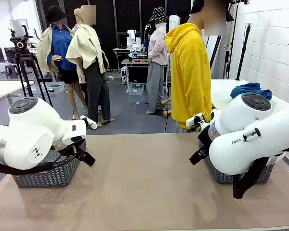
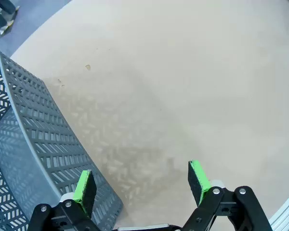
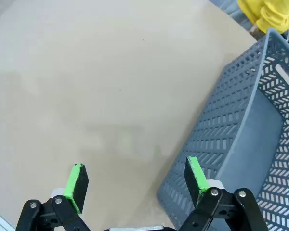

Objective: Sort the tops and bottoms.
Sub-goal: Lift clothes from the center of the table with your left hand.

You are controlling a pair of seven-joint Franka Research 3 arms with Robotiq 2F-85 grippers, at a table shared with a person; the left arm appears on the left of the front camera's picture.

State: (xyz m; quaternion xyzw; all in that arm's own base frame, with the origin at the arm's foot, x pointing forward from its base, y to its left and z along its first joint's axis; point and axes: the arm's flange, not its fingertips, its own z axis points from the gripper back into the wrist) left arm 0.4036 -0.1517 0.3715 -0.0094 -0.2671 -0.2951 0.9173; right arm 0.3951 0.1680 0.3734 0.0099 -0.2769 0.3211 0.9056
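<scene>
Both grippers hang with fingers spread wide and nothing between them: the left gripper (image 2: 142,182) over the table (image 2: 183,72) just inside its left edge, the right gripper (image 3: 135,182) just inside its right edge. My worry is the baskets. I count two, one left basket (image 2: 33,144) and one right basket (image 3: 241,134), each at a side edge of the table and close beside a green pad (image 2: 84,190). A straight descent could snag the lattice wall and shove or tip it. One mannequin (image 1: 190,77) stands at the table's far edge, so a long reach risks contact. The single garment I count, a blue heap (image 1: 250,90), perhaps a top, lies beyond the table's far right corner, likely out of reach.
</scene>
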